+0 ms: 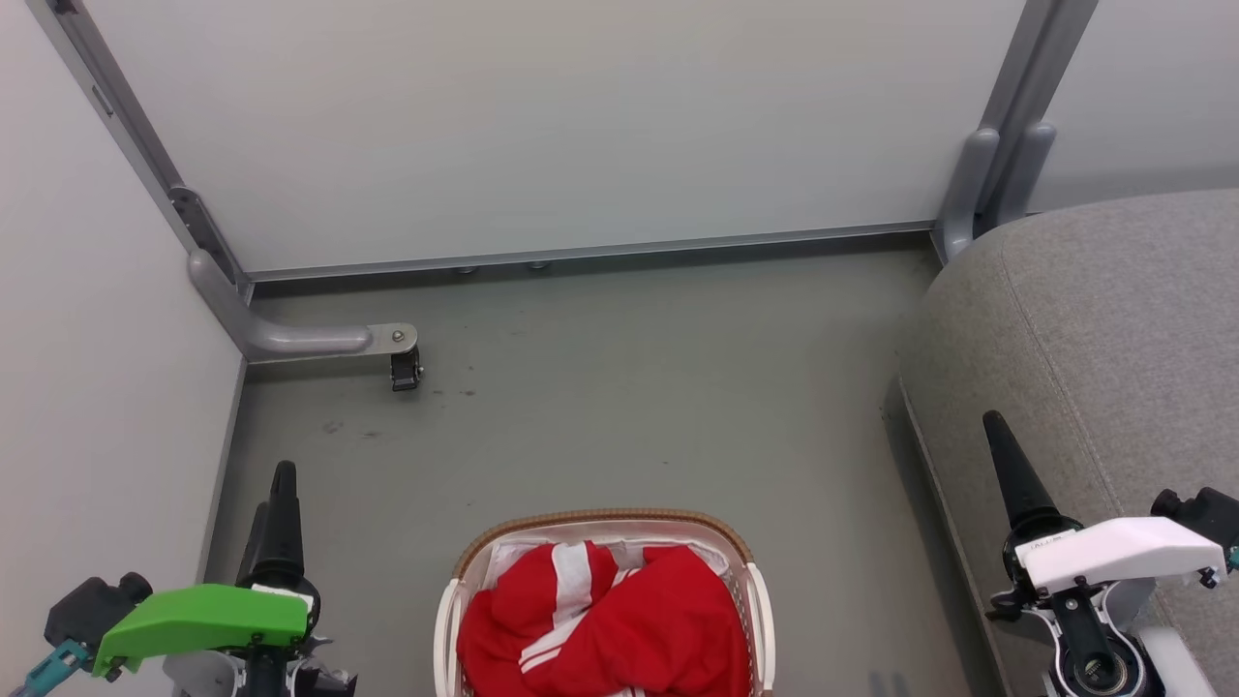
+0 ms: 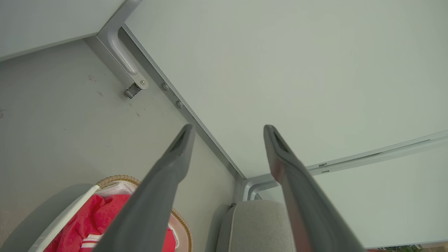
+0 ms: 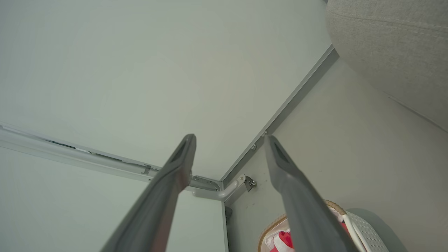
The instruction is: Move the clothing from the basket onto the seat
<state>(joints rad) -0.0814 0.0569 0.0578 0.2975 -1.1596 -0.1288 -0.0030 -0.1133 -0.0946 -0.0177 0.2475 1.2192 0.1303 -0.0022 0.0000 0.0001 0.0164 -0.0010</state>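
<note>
**Head view.** The clothing [image 1: 619, 620] is lying heaped in the basket [image 1: 447, 620], which is sitting on the floor [image 1: 629, 387] at bottom centre. The seat [image 1: 1094, 329] is standing to the robot's right, apart from the basket. The left gripper [image 1: 274, 489] and right gripper [image 1: 1007, 465] are hovering either side of the basket, both clear of the fabric. Their fingers are showing edge-on here, so the gap is hard to read.

**L wrist view.** The left gripper [image 2: 228, 127] is holding its fingers wide apart w/ nothing between them. The clothing [image 2: 87, 224] and basket rim [image 2: 115, 179] are showing at lower left, and the seat [image 2: 259, 224] beyond.

**R wrist view.** The right gripper [image 3: 230, 137] is likewise spread wide and empty. One finger is covering most of the basket [image 3: 364, 227]. The red-and-white scrap beside it is prob. the clothing [image 3: 285, 241].

**Step in hand (judged).** Pre-grasp, nothing lifted yet. The next move is calling for one arm, likely the right as it is nearer the seat, to be tipping downward into the heap and pinching a thick fold. It should be avoiding the white liner and the rim.
</note>
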